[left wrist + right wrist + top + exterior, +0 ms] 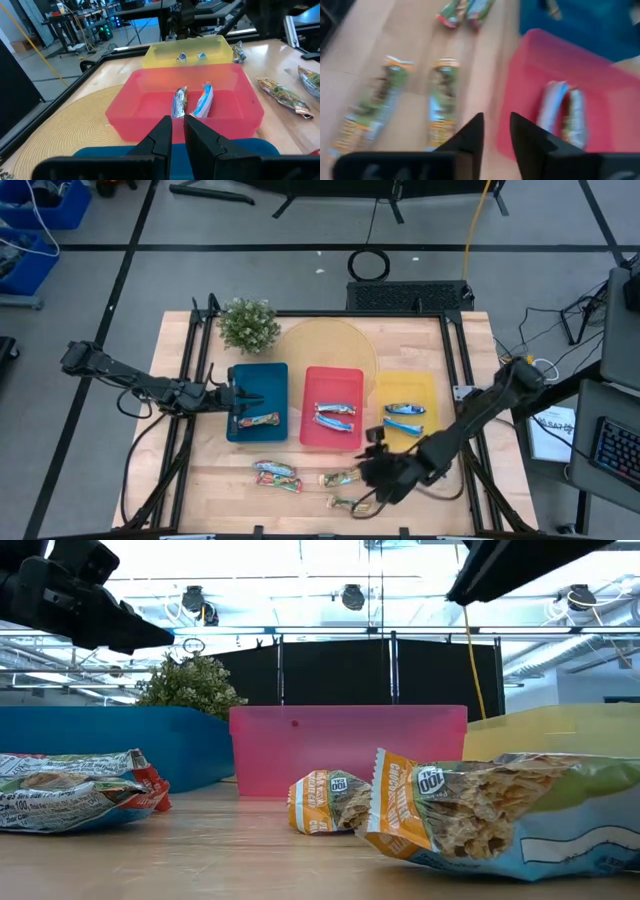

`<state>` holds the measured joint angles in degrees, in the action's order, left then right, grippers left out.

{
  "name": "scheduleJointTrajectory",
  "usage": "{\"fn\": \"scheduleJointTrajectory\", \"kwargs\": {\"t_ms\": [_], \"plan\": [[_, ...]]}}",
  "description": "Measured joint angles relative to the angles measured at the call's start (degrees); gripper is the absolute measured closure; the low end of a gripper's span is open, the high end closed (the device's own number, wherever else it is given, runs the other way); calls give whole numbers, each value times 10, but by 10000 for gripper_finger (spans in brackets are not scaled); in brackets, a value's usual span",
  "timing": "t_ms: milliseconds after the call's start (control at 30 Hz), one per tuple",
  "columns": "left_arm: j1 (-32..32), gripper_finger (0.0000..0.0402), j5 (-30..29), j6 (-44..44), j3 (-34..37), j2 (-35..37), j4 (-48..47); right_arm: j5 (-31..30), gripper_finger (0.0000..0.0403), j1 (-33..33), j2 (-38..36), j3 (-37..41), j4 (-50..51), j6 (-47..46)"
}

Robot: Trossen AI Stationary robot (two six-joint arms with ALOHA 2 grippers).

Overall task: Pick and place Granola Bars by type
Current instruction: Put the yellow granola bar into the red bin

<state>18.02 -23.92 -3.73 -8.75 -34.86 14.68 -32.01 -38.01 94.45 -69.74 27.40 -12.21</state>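
Observation:
My left gripper (236,395) hovers open by a narrow gap over the blue tray's (262,380) left edge; a red-green bar (258,421) lies in that tray. My right gripper (496,131) is open above the table, between an orange-green bar (442,95) and the pink tray (600,90). Two silvery bars (335,416) lie in the pink tray, two blue bars (403,418) in the yellow tray (425,385). Flat on the table lie two red-green bars (277,476) and two orange-green bars (340,478), (350,502).
A potted plant (247,325) stands at the table's far left, behind the blue tray. A round woven mat (325,345) lies under the trays' far ends. The table's near strip (220,500) left of the loose bars is bare wood. Black frame rails run along both table sides.

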Motion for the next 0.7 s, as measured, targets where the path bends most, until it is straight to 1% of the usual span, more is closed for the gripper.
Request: {"fn": "scheduleJointTrajectory", "kwargs": {"t_ms": [67,133,167,200,267,333,367,433,567,633,700], "plan": [[0,344,2,8,0,-4,-1,-12,356,-1,-41,56,-52,39],[0,344,17,8,0,-10,-2,-14,386,-1,-86,119,-120,69],[0,344,27,3,0,-15,1,-24,394,-1,-109,151,-147,76],[0,344,36,-3,0,-20,6,-42,397,3,-131,181,-172,81],[0,344,53,-10,0,-29,26,-98,394,15,-174,232,-208,83],[0,344,67,-15,0,-40,67,-155,396,32,-214,277,-225,88],[1,344,75,-18,0,-47,85,-170,399,41,-232,297,-237,96],[7,344,76,-21,-3,-70,108,-173,401,61,-265,334,-277,120],[23,344,36,-6,-64,-150,78,-173,401,100,-313,405,-394,189],[30,343,31,1,-120,-207,58,-172,402,114,-329,431,-429,208],[39,343,34,9,-184,-266,26,-172,402,126,-343,453,-456,205]]}}
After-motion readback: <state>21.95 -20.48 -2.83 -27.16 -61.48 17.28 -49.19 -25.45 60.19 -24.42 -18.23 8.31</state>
